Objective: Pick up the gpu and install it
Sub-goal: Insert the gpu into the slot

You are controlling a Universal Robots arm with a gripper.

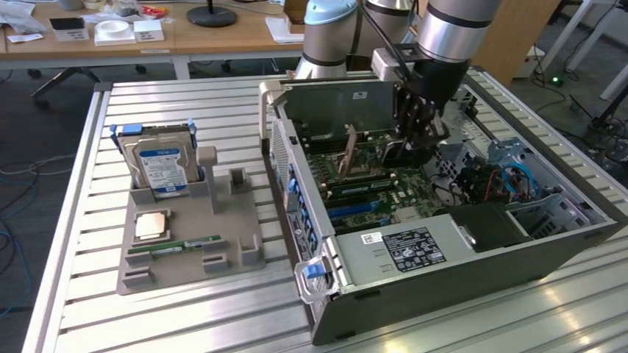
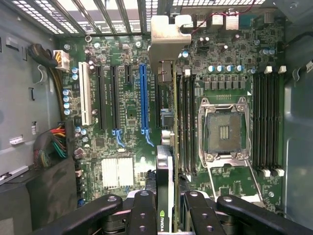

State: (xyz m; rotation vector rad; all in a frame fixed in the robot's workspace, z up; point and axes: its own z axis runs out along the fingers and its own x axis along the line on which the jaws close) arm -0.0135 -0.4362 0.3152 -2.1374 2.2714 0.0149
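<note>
Now, gripper [image 2: 167,205] clamped partway closed on gpu [image 2: 164,164], green logo on card edge, above motherboard [image 2: 128,110]

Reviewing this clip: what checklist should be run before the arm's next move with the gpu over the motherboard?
1. Gripper closed on the gpu, a thin dark card with tan-silver metal bracket: ok.
2. Long blue plastic slot on the green motherboard unobstructed: ok.
3. Card lined up over that slot: cannot tell.
4. Card seated in slot: not ok, held above the board.
5. Grey metal computer case side open: ok.
</note>
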